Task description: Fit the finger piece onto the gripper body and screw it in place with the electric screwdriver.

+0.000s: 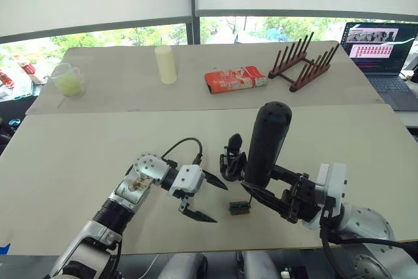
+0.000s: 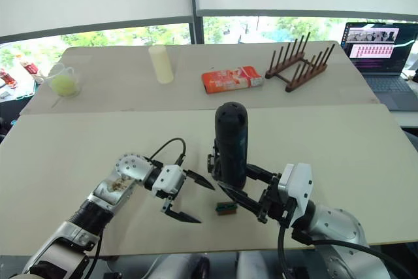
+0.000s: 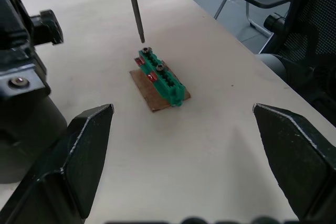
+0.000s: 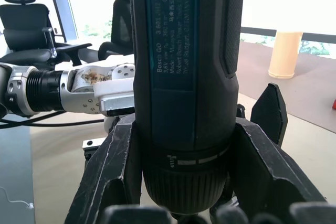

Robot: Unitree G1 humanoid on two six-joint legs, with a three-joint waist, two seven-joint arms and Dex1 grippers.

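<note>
At frame centre the electric screwdriver [image 1: 266,143] was held upright in the right pincer [image 1: 271,195], its bit poised over the green block's [image 3: 160,76] screw, beside the gripper body [image 1: 232,161], the left pincer [image 1: 204,198] spread wide; screw pickup was judged next.

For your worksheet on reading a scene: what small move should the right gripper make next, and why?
Probably lower the electric screwdriver slightly. The right gripper grips it upright, and its metal bit hangs just above a screw on the green block, not yet seated.

Screwdriver [image 4: 186,66] label: "Bosch GO", vertical, frame centre; smaller lines beneath unreadable.
Red packet [image 1: 235,78] print: unreadable.
</note>
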